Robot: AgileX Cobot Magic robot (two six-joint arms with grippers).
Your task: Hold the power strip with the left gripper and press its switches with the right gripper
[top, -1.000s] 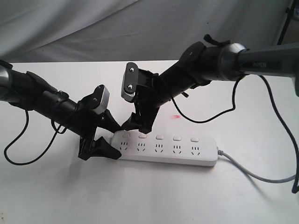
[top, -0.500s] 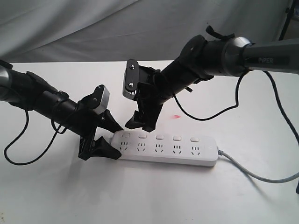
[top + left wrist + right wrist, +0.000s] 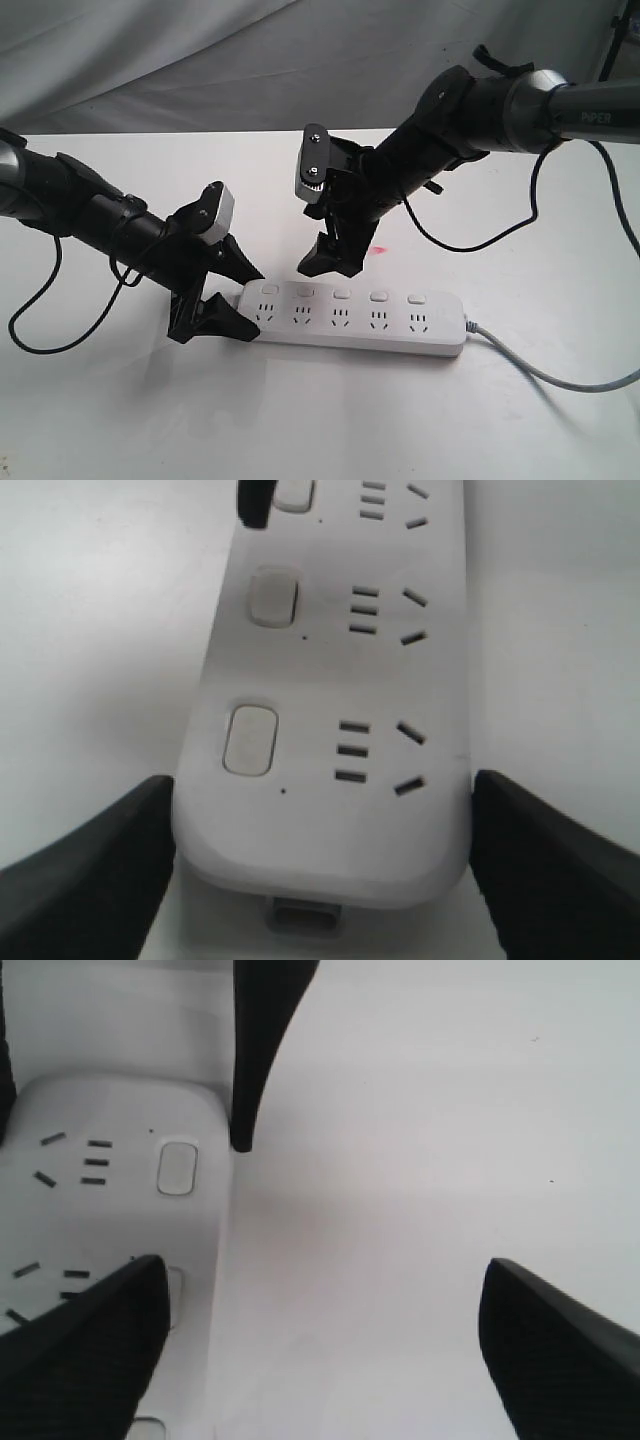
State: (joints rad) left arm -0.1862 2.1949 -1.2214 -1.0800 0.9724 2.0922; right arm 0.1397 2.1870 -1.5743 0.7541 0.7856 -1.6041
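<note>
While the long white power strip (image 3: 360, 318) lies flat across the white surface (image 3: 300, 430), two black arms meet over its left end in the exterior view. The left pincer (image 3: 251, 300) straddles that end, one finger on the far long side and one on the near side, evidently to pin the strip so it cannot slide when a button is pushed. The right pincer (image 3: 328, 262) hangs just above the row of switches (image 3: 341, 293), tips pointing down near the second and third, apparently touching neither; it holds nothing. A grey cord (image 3: 545, 375) trails off the strip's right end toward the edge of the view. The surface in front and to the right looks open, so I judge the right arm has room to travel along the row. In the left wrist view, the fingers (image 3: 90, 865) meet both long sides of the rounded end, clamped on the strip, with the end switch (image 3: 250, 740) uncovered between them. In the right wrist view, the right pincer's fingers (image 3: 560, 1360) stand well apart, open, one over the strip and the other over bare surface. The left pincer's far finger (image 3: 262, 1050) sits against the strip's corner, close enough to crowd any press on the end switch.
</note>
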